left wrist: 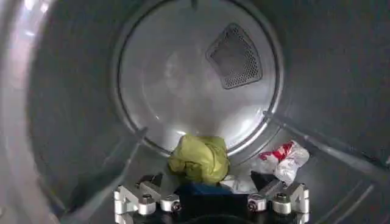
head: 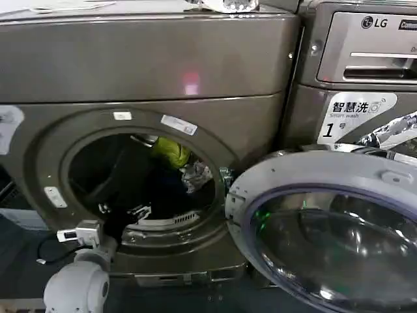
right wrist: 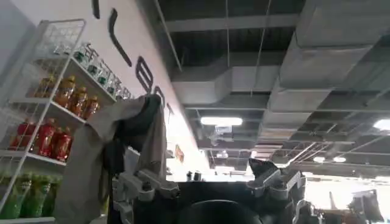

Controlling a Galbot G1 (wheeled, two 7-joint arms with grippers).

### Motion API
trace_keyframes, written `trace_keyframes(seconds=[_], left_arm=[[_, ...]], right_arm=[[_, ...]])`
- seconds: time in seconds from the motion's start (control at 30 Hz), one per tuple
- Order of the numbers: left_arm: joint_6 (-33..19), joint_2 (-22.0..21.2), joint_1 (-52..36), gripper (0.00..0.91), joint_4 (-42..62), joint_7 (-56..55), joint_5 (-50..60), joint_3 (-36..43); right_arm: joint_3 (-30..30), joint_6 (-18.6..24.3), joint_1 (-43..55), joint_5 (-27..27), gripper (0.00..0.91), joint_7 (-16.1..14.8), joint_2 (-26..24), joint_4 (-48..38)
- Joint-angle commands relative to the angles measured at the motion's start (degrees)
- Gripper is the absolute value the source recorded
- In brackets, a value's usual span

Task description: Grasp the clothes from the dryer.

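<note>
Inside the dryer (head: 150,72), smooth bronze-grey metal with a round porthole, the left gripper (left wrist: 210,204) has its jaws apart. Crumpled soft clothes (left wrist: 200,159) lie on the drum floor just ahead, between the fingers (left wrist: 141,199). Right gripper (right wrist: 210,189) points ceilingward, jaws apart, grey cloth (right wrist: 122,146) in the background behind one finger.
</note>
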Motion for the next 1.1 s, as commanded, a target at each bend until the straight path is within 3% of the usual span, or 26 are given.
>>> trace_keyframes(seconds=[0.03,1.1], left_arm=[[2.8,0.1,-0.2,0.907,0.0,0.1,0.2,0.0],[2.8,-0.9,-7.2,0.907,10.3,-1.7,1.9,2.3]], right_arm=[[0.0,0.1,0.0,0.0,0.907,-0.1,0.3,0.1],[-0.3,0.9,0.1,0.2,0.907,-0.1,0.4,0.0]])
